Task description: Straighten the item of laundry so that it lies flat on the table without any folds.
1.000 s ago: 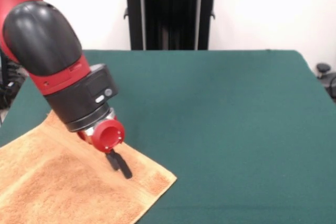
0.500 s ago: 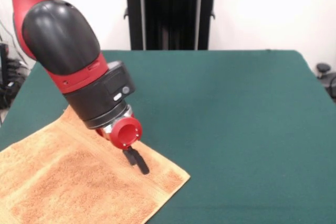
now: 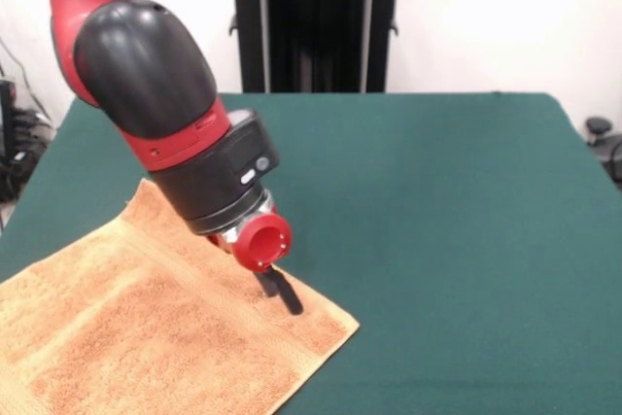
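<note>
Towel (image 3: pixel 146 337) is spread flat on the green bench (image 3: pixel 447 221), its banded edge pressed by the gripper (image 3: pixel 283 295), which is open, though how wide cannot be told.

A large rectangular table with a dark green felt-like top (image 3: pixel 457 221) fills the view. On it, at the lower left, lies a small orange-tan terry-cloth towel (image 3: pixel 126 337), spread flat, with a woven band stripe near its right-hand edge.
</note>
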You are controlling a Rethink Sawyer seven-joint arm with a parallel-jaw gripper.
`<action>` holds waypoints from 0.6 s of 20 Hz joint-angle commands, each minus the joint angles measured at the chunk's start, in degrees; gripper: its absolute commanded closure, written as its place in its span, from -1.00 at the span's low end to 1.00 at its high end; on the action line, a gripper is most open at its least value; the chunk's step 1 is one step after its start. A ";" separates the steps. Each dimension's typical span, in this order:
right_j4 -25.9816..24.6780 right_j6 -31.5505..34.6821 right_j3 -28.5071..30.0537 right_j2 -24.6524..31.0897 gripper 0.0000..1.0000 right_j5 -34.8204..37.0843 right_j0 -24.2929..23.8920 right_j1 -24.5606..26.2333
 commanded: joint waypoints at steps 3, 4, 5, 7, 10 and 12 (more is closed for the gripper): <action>6.85 21.37 12.11 0.19 -1.00 4.26 5.80 2.89; 7.24 21.62 12.10 -0.14 -1.00 4.74 6.19 2.81; 7.63 21.86 12.09 -0.48 -1.00 5.21 6.57 2.73; 8.45 22.60 12.21 -0.70 -1.00 6.31 7.00 2.66; 9.29 23.57 12.35 -1.00 -1.00 7.44 7.54 2.59; 8.62 24.46 11.44 -2.63 -1.00 8.27 8.64 2.29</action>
